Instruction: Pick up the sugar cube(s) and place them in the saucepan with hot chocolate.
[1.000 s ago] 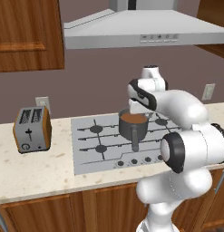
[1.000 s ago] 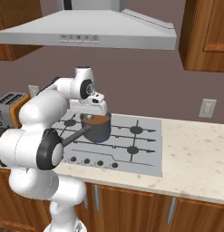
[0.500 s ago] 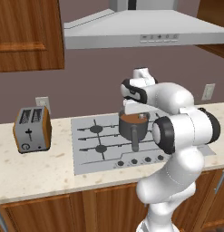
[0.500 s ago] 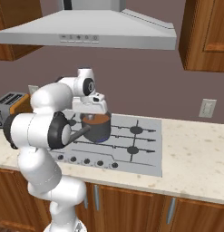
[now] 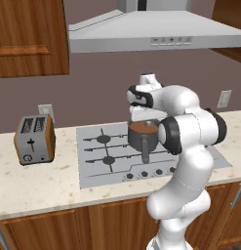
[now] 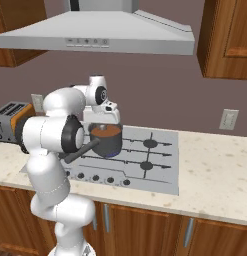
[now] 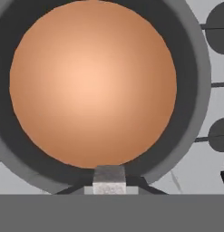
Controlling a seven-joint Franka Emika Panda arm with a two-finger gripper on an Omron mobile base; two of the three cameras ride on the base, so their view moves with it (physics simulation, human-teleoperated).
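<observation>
The arm has its gripper (image 7: pixel 109 190) parked right over the saucepan (image 5: pixel 144 137), which sits on the cooktop (image 5: pixel 103 154) set into the table (image 6: pixel 220 170). In the hand view a pale sugar cube (image 7: pixel 109 179) is pinched between the fingers — closed on it, not open. It hangs over the near rim of the pot, with the hot chocolate (image 7: pixel 93 84) spreading out just beyond it as a big brown disc.

So the relation that matters: the liquid lies straight below and slightly ahead of the cube. My guess is a small nudge toward the middle before letting go, otherwise it could clip the rim.

The pan's long handle (image 5: pixel 145 152) points toward the front edge of the table, away from the wall.

Counts: one cube that I can see, one saucepan, one toaster (image 5: pixel 35 139) off to the left — well apart from the action.
</observation>
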